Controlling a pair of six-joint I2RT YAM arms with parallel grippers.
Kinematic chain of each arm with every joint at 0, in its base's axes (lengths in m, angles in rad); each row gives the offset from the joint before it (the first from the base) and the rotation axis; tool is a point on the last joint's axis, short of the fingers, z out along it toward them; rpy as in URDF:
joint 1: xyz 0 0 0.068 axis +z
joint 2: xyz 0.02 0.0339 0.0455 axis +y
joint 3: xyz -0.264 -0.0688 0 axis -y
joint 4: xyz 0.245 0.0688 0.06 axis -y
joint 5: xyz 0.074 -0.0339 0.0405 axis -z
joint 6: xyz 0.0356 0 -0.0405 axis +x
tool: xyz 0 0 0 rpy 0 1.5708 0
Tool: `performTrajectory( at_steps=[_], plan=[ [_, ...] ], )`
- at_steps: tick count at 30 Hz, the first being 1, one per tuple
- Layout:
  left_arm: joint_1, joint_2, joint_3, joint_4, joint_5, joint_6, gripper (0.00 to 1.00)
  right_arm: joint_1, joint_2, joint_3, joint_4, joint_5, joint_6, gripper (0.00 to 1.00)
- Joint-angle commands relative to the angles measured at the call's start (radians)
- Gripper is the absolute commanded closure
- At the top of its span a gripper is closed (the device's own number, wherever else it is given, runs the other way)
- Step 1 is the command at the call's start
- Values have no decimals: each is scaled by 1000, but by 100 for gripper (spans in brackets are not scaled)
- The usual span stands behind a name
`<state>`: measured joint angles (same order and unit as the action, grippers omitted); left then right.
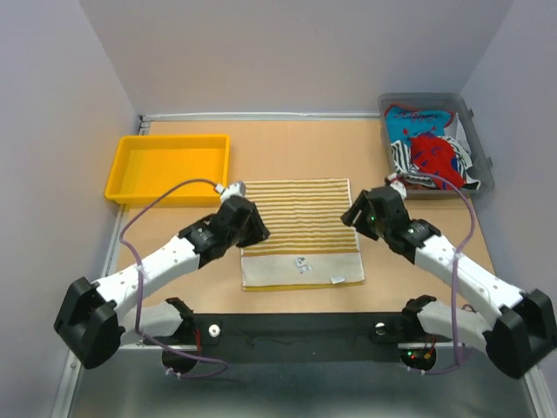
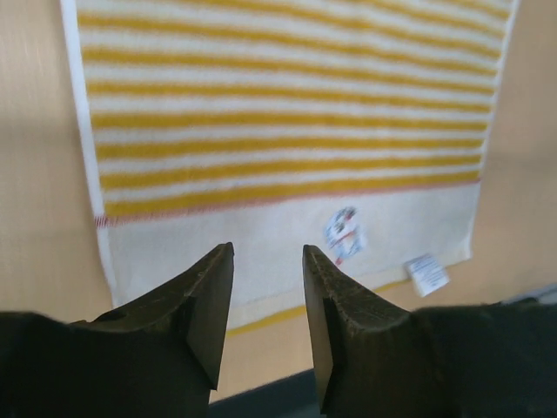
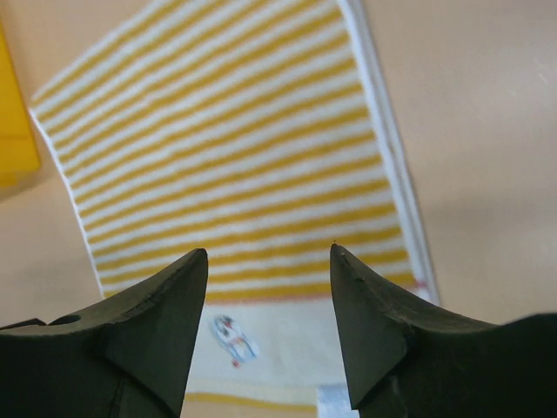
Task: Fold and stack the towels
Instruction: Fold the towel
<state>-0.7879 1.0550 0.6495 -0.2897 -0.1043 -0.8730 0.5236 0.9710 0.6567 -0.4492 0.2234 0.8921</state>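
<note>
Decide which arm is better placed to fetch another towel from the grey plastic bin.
Right. The right fingers hover open beside the yellow-striped cream cloth towel, nearer the grey plastic bin at the far right; the left fingers sit across the towel.

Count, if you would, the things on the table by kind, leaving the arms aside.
Striped towel, spread flat: 1
Yellow tray: 1
Clear bin: 1
Crumpled towels in the bin: at least 2, exact count hidden
Total: at least 5
</note>
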Motion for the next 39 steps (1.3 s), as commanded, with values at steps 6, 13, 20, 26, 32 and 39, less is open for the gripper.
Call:
performTrajectory(
  at_steps=[6, 13, 20, 26, 32, 39],
  plan=[
    [279, 454, 392, 330, 38, 271, 56, -109, 502, 252, 610, -137, -153, 43],
    [363, 761, 608, 368, 74, 312, 71, -161, 753, 374, 753, -192, -182, 52],
    [389, 908, 615, 391, 64, 292, 73, -249, 940, 382, 814, -203, -134, 53],
    [401, 910, 569, 389, 58, 264, 70, -303, 968, 322, 820, -170, -177, 53],
    [388, 774, 562, 354, 40, 282, 55, -298, 807, 365, 699, -217, -329, 48],
    [323, 528, 512, 236, -55, 319, 29, -133, 684, 408, 349, -173, -534, 31]
  ],
)
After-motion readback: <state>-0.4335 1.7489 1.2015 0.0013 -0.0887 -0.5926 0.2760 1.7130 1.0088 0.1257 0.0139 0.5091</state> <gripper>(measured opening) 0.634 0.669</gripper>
